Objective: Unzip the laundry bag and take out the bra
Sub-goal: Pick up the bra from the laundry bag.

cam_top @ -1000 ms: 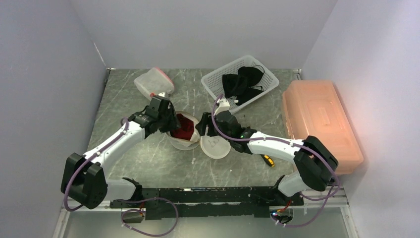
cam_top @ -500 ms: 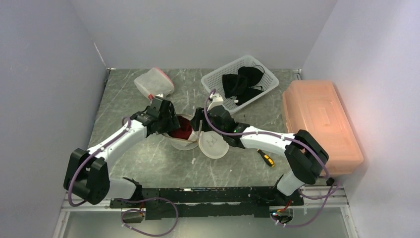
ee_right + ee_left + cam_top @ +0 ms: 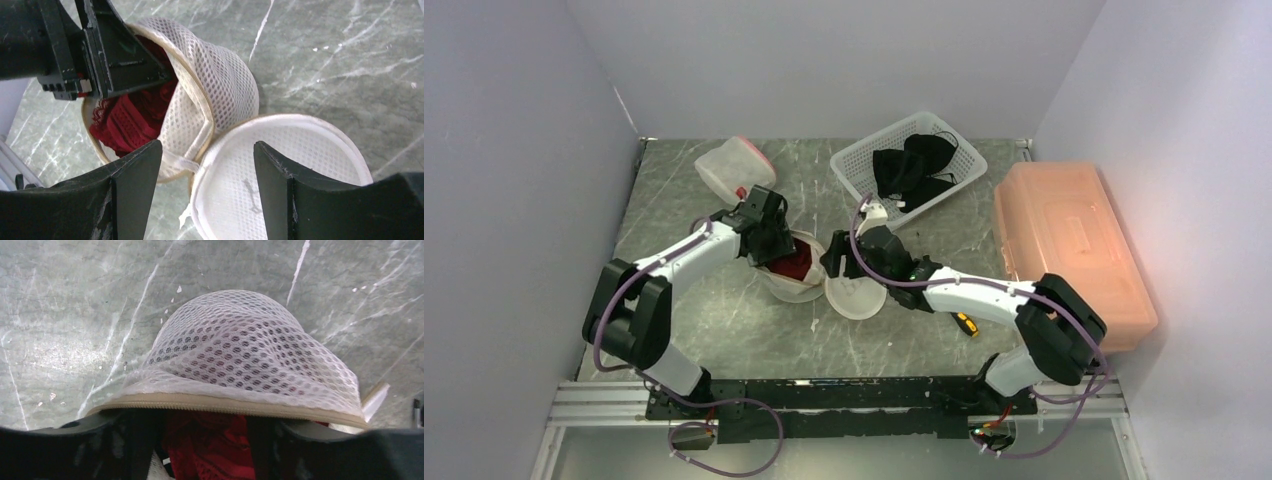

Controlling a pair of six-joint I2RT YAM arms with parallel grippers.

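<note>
The white mesh laundry bag (image 3: 809, 285) lies unzipped in the middle of the table. Its flat lid half (image 3: 295, 170) is folded out to the right. The red lace bra (image 3: 127, 117) fills the domed half (image 3: 250, 350), under the beige zipper edge (image 3: 225, 404). My left gripper (image 3: 200, 437) reaches into the bag mouth, open, with red bra fabric between its fingers. My right gripper (image 3: 207, 185) hovers open just above the joint between the two halves, holding nothing. The left gripper (image 3: 120, 55) also shows in the right wrist view, at the bag's rim.
A second mesh bag (image 3: 734, 165) with a pink edge sits at the back left. A white basket (image 3: 944, 185) holding black garments stands behind the right arm. An orange lidded bin (image 3: 1069, 245) lines the right side. A yellow-black tool (image 3: 965, 323) lies by the right forearm.
The left jaws have spread wider inside the bag mouth and the left arm has swung in toward the bag. The right gripper shifted slightly and came back, still open.
</note>
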